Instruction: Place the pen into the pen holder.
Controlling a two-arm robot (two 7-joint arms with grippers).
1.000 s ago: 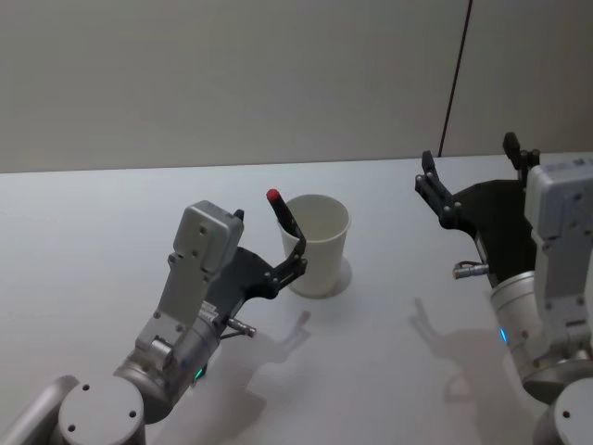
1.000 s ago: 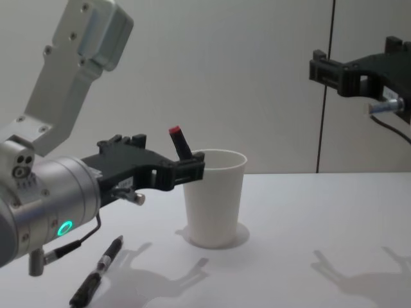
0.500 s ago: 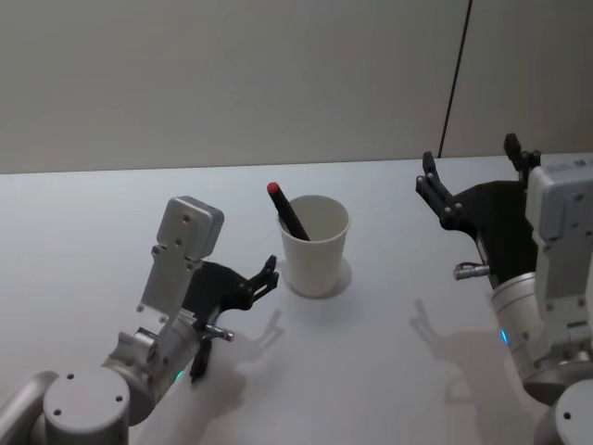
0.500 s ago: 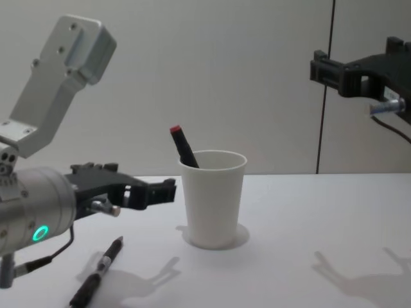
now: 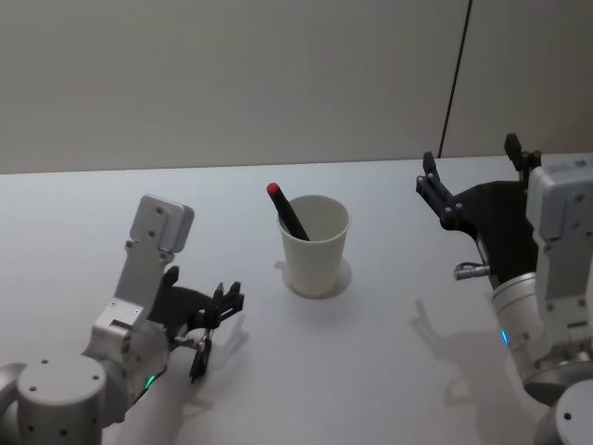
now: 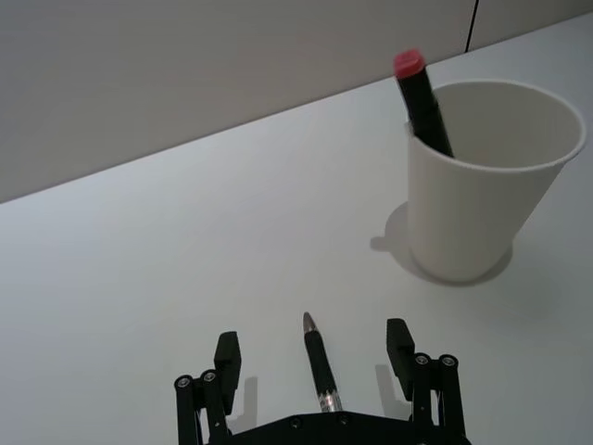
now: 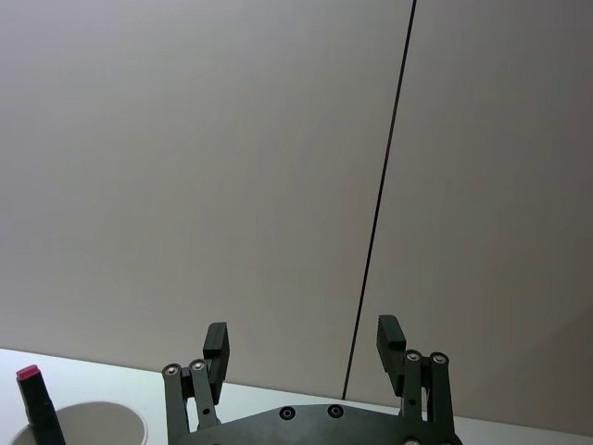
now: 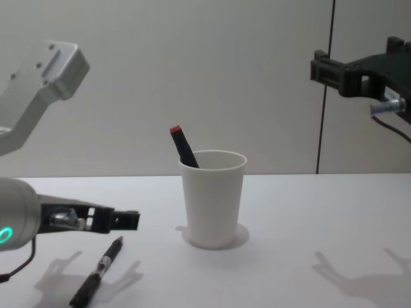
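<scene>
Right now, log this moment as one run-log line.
red-capped pen: leaning in pen holder | left gripper: open, low over black pen lying on table | right gripper: open, raised, idle

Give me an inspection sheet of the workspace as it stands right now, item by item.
Surface: smooth white table.
Job's things: white paper cup upright mid-table; red-capped pen leaning inside it; second black pen lying flat on the table.
Clutter: nothing seen.
End effectors: left end effector open, low over the table, fingers either side of the second black pen; right end effector open, raised at the right.
Cables: black cable by the right arm.
Surroundings: plain wall with a dark vertical seam.
</scene>
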